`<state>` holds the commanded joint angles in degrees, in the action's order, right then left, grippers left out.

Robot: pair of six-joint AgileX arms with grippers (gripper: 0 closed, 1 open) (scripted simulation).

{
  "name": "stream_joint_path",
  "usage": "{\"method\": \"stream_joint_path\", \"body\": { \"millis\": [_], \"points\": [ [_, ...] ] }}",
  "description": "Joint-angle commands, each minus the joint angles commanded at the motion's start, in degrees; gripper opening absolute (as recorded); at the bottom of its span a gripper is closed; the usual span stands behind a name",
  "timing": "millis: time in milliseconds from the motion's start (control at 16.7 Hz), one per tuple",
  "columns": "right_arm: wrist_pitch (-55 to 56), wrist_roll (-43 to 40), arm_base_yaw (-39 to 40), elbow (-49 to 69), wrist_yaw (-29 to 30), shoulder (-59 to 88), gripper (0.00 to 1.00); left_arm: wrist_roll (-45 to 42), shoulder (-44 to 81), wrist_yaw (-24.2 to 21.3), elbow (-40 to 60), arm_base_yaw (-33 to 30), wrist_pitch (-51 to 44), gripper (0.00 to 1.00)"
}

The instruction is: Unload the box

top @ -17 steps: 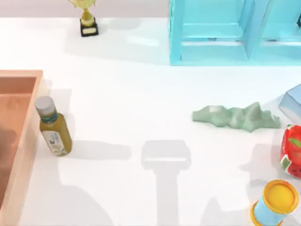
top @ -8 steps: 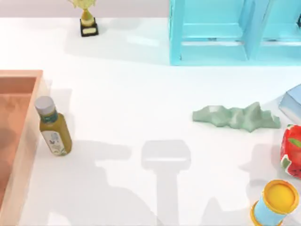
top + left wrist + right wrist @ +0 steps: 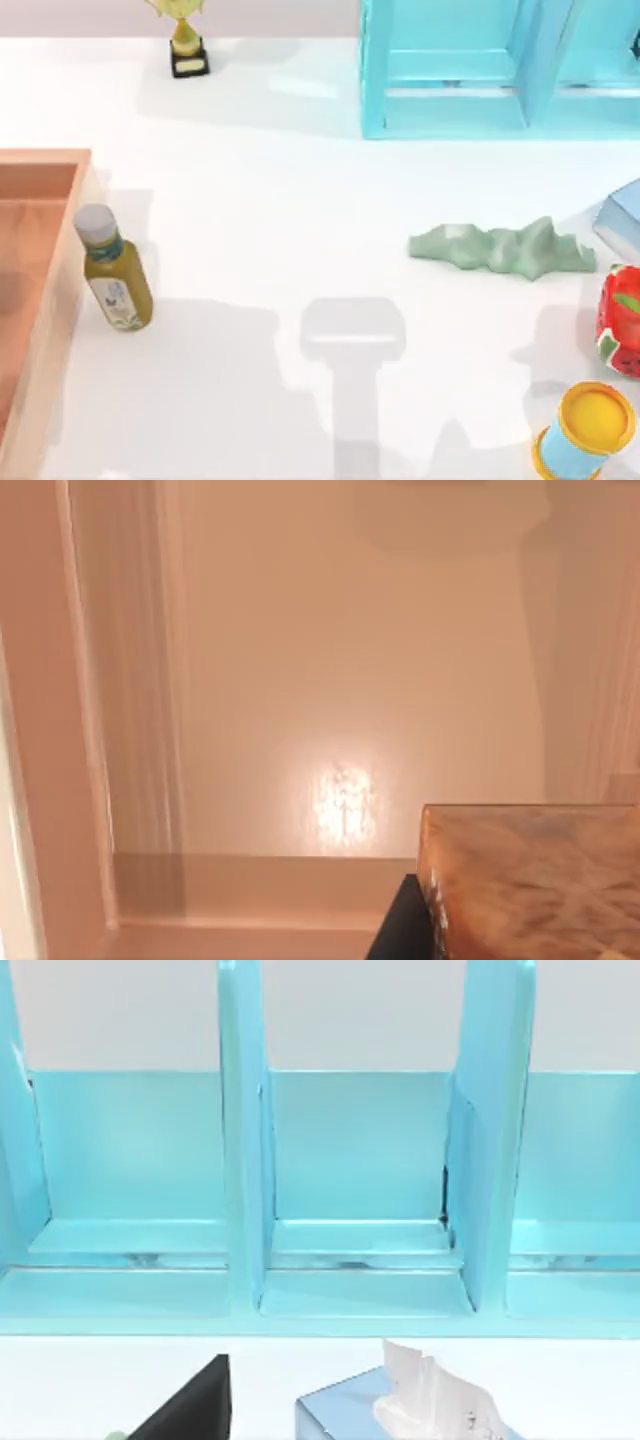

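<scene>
- Box point(image 3: 45, 300): the salmon-orange bin sits at the 9 o'clock edge of the desk point(image 3: 300, 220) in the top view. Its long axis appears to run from 12 to 6 o'clock, and it is cut off by the frame's left edge.
- Bottle point(image 3: 113, 268): an olive-green bottle with a grey cap is seen on the desk just beside the box's outer wall, on its 3 o'clock side, and so is judged to be unloaded already.
- Block point(image 3: 535, 880): in the left wrist view the box's floor and inner walls are looked down on, and a wood-grained block is seen inside, close to one wall. This is judged to be already held in the left claw.
- Left claw: it is judged to hang over the box's interior, with the block held at its fingers. It is judged to be closed on the block; a dark wedge point(image 3: 405, 930) is noted beside the block.
- Right claw: it is pointed at the cyan shelf point(image 3: 360, 1160) at 1 o'clock, with a tissue box point(image 3: 400, 1405) below it, well apart from the bin. Its state cannot be told.
- Nearer arm: the left arm is judged to have made the pick already.
</scene>
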<state>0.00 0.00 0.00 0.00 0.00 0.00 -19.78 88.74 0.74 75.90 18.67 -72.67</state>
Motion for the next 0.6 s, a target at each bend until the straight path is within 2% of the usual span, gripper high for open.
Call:
{"method": "stream_joint_path", "body": {
  "millis": [420,600],
  "points": [
    [0.00,0.00,0.00,0.00,0.00,0.00,1.00,-1.23,1.24,-0.57,-0.29,0.74,-2.52,0.00],
    [0.00,0.00,0.00,0.00,0.00,0.00,1.00,2.49,0.80,-1.49,-1.22,-2.95,-2.27,0.00]
  ]
}}
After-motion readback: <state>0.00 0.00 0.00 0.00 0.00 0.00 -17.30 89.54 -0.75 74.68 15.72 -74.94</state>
